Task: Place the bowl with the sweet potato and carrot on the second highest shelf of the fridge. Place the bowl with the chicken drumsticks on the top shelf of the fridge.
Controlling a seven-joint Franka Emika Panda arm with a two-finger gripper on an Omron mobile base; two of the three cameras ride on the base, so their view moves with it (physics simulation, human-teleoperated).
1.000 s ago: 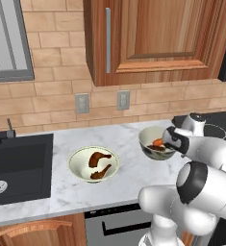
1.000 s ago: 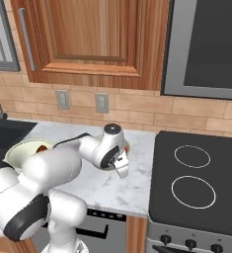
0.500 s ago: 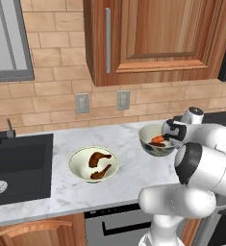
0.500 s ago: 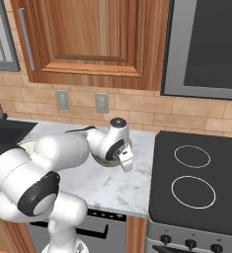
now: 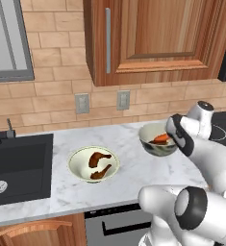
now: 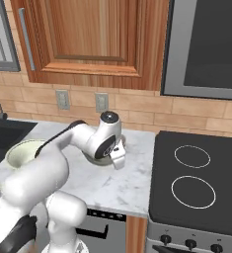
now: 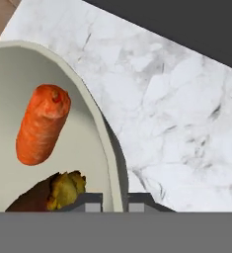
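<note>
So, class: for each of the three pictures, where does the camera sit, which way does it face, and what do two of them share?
Left base view: behind the arm's left, facing the counter; arm at lower right.
Right base view: behind its right, facing the stove; arm at lower left.
Hand view: on the hand, looking down; gripper shut on the vegetable bowl rim.
Shared: both base views show the drumstick bowl.

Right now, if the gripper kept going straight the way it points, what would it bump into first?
The gripper already pinches the rim of the bowl holding the carrot. Straight on, it would probably press down into the marble counter under the bowl.
</note>
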